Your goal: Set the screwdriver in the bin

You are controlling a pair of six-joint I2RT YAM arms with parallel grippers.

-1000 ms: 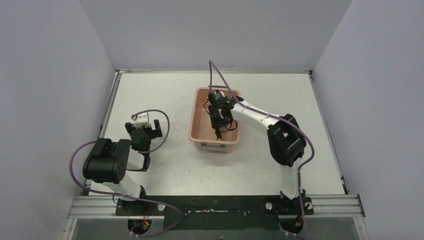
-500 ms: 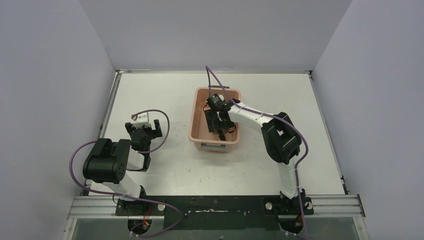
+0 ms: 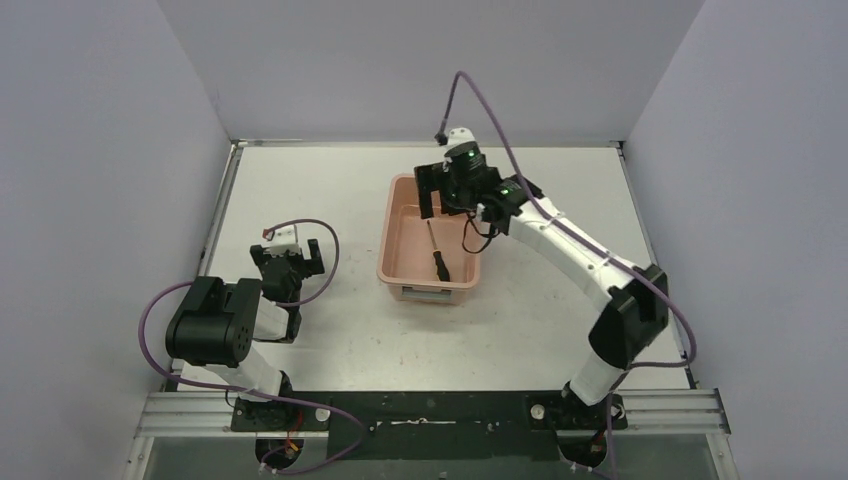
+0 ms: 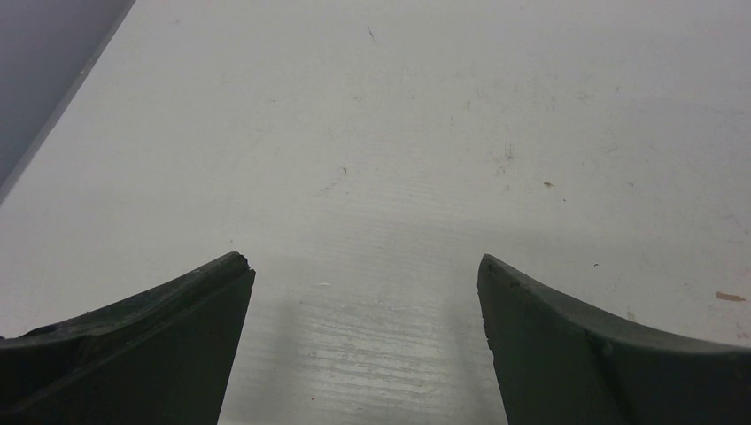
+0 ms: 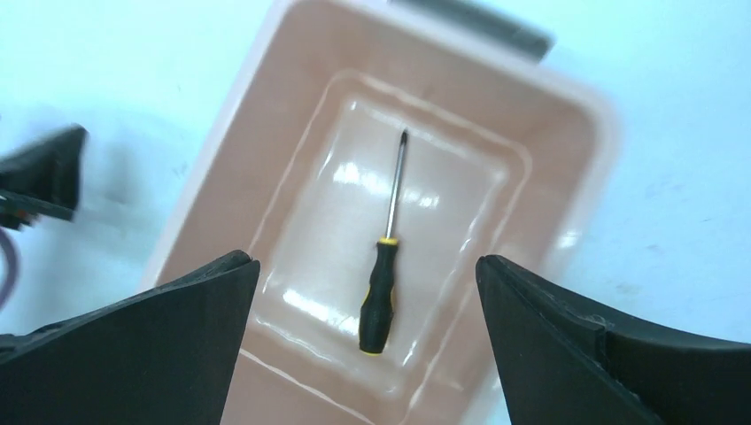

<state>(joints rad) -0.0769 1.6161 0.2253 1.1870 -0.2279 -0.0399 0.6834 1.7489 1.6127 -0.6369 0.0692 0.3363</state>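
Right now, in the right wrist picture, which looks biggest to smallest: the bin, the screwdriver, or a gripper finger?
1. the bin
2. one finger of the right gripper, but it sits right by the camera, so that's unsure
3. the screwdriver, lying inside the bin

One screwdriver (image 5: pixel 381 270) and one bin (image 5: pixel 584 177) are counted, near the centre of the one table (image 3: pixel 330 190). Two arms are counted, the left arm (image 3: pixel 215 335) and the right arm (image 3: pixel 570 250). Two grippers are counted, the left gripper (image 4: pixel 363 266) and the right gripper (image 5: pixel 363 259).
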